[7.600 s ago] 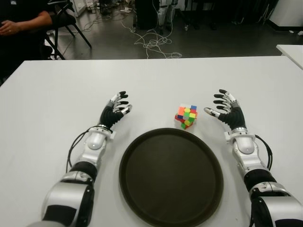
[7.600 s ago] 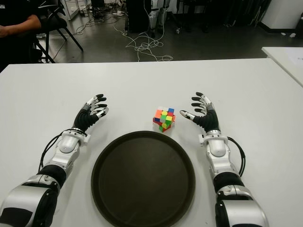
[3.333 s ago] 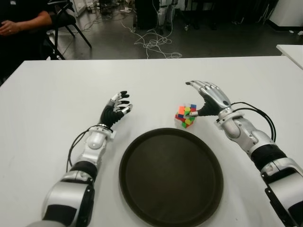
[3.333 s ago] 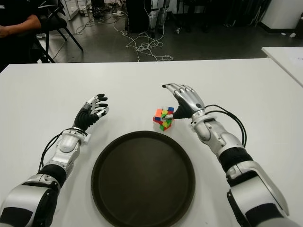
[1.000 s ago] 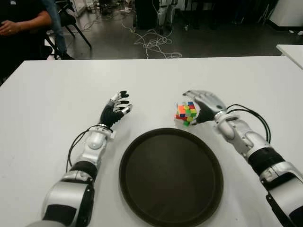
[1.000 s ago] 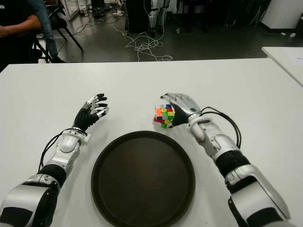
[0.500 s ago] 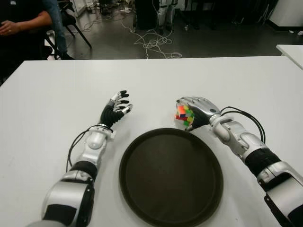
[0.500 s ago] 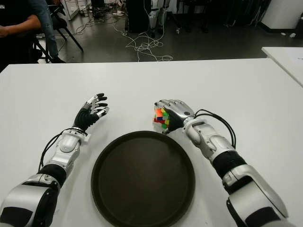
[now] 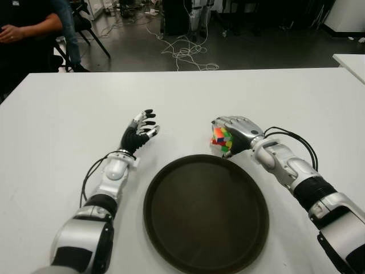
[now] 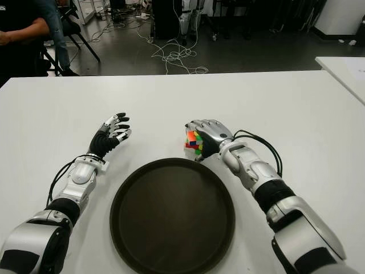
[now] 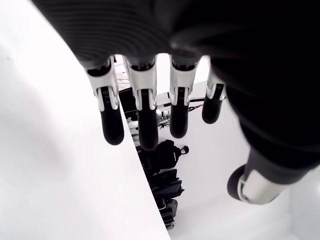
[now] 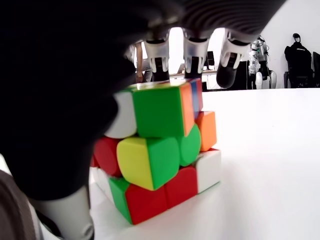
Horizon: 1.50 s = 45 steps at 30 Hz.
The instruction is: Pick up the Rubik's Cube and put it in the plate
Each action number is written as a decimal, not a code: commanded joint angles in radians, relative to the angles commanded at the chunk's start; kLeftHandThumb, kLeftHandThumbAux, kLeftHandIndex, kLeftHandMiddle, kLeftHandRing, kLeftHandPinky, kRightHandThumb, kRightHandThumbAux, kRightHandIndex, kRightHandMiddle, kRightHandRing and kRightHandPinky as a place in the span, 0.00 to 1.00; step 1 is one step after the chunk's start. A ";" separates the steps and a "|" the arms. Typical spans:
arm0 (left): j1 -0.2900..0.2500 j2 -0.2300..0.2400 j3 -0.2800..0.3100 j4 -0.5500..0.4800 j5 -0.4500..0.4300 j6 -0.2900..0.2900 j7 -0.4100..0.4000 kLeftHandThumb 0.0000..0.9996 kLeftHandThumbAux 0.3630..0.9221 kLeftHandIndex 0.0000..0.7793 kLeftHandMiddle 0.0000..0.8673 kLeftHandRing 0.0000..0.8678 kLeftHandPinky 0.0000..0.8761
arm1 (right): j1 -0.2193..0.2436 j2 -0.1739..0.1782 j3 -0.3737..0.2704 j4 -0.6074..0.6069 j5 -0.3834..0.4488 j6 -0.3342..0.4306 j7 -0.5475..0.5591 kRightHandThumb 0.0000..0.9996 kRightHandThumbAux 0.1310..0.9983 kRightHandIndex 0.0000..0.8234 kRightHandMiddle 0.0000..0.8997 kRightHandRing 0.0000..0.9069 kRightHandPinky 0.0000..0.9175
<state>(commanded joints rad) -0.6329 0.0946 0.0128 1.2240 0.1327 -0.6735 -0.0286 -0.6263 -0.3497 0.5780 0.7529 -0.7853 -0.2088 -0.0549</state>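
**Right robot hand open around the Rubik's Cube at the plate's far rim**

The right robot hand (image 9: 235, 132) holds its open fingers (image 12: 194, 52) around the Rubik's Cube (image 9: 221, 138), reaching it from the right side. In the right wrist view the cube's lower corner sits on the white table (image 9: 68, 114), and it looks neither grasped nor raised yet (its layers are twisted slightly out of line). The cube is just beyond the far edge of the round dark plate (image 9: 171, 228), outside it. The left robot hand (image 9: 138, 133) shows left of the plate, fingers spread and holding nothing.
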 joint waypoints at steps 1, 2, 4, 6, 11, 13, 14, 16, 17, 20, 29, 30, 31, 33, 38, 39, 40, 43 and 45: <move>0.000 0.000 0.000 0.000 0.000 0.000 0.000 0.11 0.58 0.19 0.22 0.24 0.26 | 0.000 0.000 0.000 0.000 0.000 0.001 0.000 0.00 0.81 0.13 0.13 0.13 0.12; 0.000 0.000 -0.001 0.000 0.001 0.000 0.001 0.11 0.58 0.19 0.22 0.24 0.26 | 0.001 0.000 -0.001 -0.002 0.001 0.003 0.001 0.00 0.81 0.12 0.12 0.13 0.12; 0.000 -0.001 -0.001 -0.001 0.002 0.000 0.003 0.10 0.58 0.19 0.22 0.24 0.25 | 0.003 0.000 -0.001 -0.004 0.001 0.004 0.002 0.00 0.80 0.12 0.12 0.13 0.11; 0.000 -0.001 -0.002 -0.001 0.002 0.001 0.004 0.10 0.58 0.19 0.22 0.24 0.25 | 0.004 0.001 -0.002 -0.006 0.002 0.006 0.001 0.00 0.80 0.12 0.12 0.13 0.11; 0.000 -0.001 0.000 0.000 0.001 0.006 0.003 0.09 0.51 0.19 0.22 0.24 0.27 | 0.006 0.002 -0.001 -0.009 0.002 0.009 -0.003 0.00 0.81 0.12 0.12 0.12 0.11; 0.000 -0.001 -0.001 0.001 0.002 0.007 0.005 0.09 0.50 0.19 0.22 0.24 0.27 | 0.004 0.003 0.000 -0.004 0.001 0.011 -0.003 0.00 0.80 0.12 0.12 0.12 0.11; 0.000 -0.001 -0.001 0.001 0.002 0.007 0.006 0.09 0.49 0.19 0.22 0.24 0.27 | 0.003 0.003 0.000 -0.003 0.001 0.012 -0.003 0.00 0.80 0.11 0.12 0.12 0.11; 0.000 -0.001 -0.001 0.000 0.002 0.007 0.007 0.09 0.49 0.19 0.22 0.24 0.27 | 0.003 0.003 0.000 -0.002 0.001 0.013 -0.002 0.00 0.79 0.11 0.12 0.12 0.11; 0.001 -0.001 -0.001 0.000 0.002 0.006 0.007 0.09 0.50 0.19 0.22 0.24 0.27 | 0.003 0.004 0.000 -0.002 0.001 0.014 -0.002 0.00 0.79 0.11 0.12 0.12 0.11; 0.002 0.000 -0.001 -0.002 0.002 0.005 0.004 0.09 0.51 0.19 0.22 0.24 0.26 | 0.004 0.008 -0.004 0.002 0.005 0.023 -0.003 0.00 0.80 0.11 0.12 0.13 0.12; 0.003 0.003 -0.002 -0.004 0.000 0.005 -0.005 0.09 0.50 0.19 0.21 0.24 0.25 | 0.007 0.011 -0.013 0.009 0.011 0.029 -0.022 0.00 0.80 0.13 0.14 0.14 0.12; 0.004 0.003 -0.001 -0.004 0.000 0.004 -0.006 0.09 0.50 0.18 0.21 0.24 0.25 | 0.007 0.012 -0.014 0.010 0.012 0.028 -0.026 0.00 0.79 0.13 0.14 0.14 0.12; 0.004 0.004 -0.001 -0.005 -0.001 0.002 -0.009 0.09 0.50 0.18 0.21 0.23 0.25 | 0.008 0.013 -0.015 0.010 0.012 0.030 -0.031 0.00 0.79 0.14 0.14 0.14 0.12; 0.005 0.004 0.000 -0.005 -0.002 -0.001 -0.011 0.09 0.52 0.18 0.21 0.23 0.25 | 0.009 0.015 -0.016 0.010 0.011 0.032 -0.036 0.00 0.79 0.13 0.14 0.14 0.12; 0.008 0.005 0.002 -0.008 -0.006 -0.008 -0.021 0.09 0.57 0.19 0.21 0.23 0.23 | 0.010 0.015 -0.024 0.008 0.017 0.041 -0.039 0.00 0.78 0.13 0.14 0.14 0.12; 0.008 0.005 0.002 -0.008 -0.007 -0.009 -0.022 0.09 0.58 0.19 0.21 0.23 0.23 | 0.010 0.015 -0.024 0.007 0.017 0.043 -0.039 0.00 0.78 0.13 0.14 0.14 0.12; 0.008 0.005 0.002 -0.008 -0.007 -0.009 -0.023 0.09 0.59 0.19 0.22 0.23 0.22 | 0.010 0.015 -0.025 0.006 0.017 0.044 -0.039 0.00 0.78 0.13 0.14 0.14 0.12; 0.009 0.006 0.004 -0.009 -0.009 -0.011 -0.028 0.09 0.61 0.18 0.22 0.23 0.22 | 0.012 0.012 -0.030 -0.002 0.019 0.051 -0.036 0.00 0.78 0.12 0.14 0.14 0.11; 0.010 0.007 0.003 -0.009 -0.007 -0.012 -0.028 0.09 0.62 0.18 0.22 0.23 0.23 | 0.014 0.009 -0.035 -0.010 0.021 0.062 -0.031 0.00 0.77 0.12 0.14 0.14 0.11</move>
<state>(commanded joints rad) -0.6231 0.1014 0.0157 1.2145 0.1253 -0.6856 -0.0563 -0.6121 -0.3403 0.5426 0.7424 -0.7645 -0.1465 -0.0856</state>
